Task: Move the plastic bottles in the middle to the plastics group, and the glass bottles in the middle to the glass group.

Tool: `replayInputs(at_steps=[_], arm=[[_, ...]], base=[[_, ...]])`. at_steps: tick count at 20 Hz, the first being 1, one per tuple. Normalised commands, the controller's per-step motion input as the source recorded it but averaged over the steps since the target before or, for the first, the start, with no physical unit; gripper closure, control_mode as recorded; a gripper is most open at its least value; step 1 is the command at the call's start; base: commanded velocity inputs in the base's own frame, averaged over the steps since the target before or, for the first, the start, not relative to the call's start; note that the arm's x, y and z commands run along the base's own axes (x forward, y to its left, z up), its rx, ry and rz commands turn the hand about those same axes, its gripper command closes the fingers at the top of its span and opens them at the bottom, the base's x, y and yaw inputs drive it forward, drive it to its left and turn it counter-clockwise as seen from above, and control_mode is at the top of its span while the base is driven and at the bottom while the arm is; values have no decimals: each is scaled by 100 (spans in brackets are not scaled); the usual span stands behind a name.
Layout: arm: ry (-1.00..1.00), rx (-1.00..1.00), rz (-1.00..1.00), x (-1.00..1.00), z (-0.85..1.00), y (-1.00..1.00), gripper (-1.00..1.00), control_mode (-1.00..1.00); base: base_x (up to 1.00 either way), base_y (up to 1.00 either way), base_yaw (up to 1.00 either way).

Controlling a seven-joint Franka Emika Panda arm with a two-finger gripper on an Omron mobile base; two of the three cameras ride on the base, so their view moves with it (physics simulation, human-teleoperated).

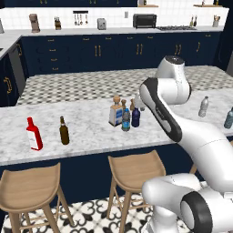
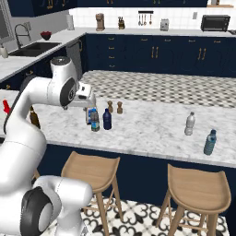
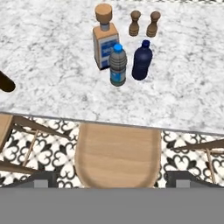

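You have a long marble counter (image 1: 91, 132) running across in front of you, with its near edge over three wooden stools (image 1: 132, 170); in the hand view one stool seat (image 3: 117, 155) sits directly below the counter's edge. The arm (image 1: 168, 113) rises from the base and bends over the counter's near edge, its hand hanging above the stool side of the middle cluster. The gripper (image 2: 87, 99) sits above and just in front of the cluster; its fingertips are barely seen at the bottom of the hand view, and the jaws stand wide apart with nothing between them.

In the middle, the cork bottle (image 3: 105, 41) stands upright, tallest of the three. The clear bottle (image 3: 117, 65) stands just in front of it, touching or nearly so, and the blue bottle (image 3: 142, 61) stands just beside that, a narrow gap between them. Two small wooden shakers (image 3: 143, 24) stand close behind.

Far along the counter at the left base view's left, the red bottle (image 1: 33, 134) and beer bottle (image 1: 64, 130) stand near each other, with wide bare marble between them and the cluster. At the opposite end, the grey-capped bottle (image 2: 189, 124) and teal bottle (image 2: 210, 142) stand, the teal one close to the near edge, again with open marble towards the middle.
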Motion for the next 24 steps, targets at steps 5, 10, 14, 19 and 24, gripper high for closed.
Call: replayInputs(at_steps=[5,10,14,19,24], arm=[[-8,0,8,65,-29,6,-100,-100],[-1,0,8,62,-24,0,-100,-100],[0,0,0,67,-22,1,-100,-100],[0,0,0,58,-14,1,-100,-100],[0,0,0,35,-34,4,-100,-100]], base=[[0,0,0],[0,0,0],[0,0,0],[0,0,0],[0,0,0]])
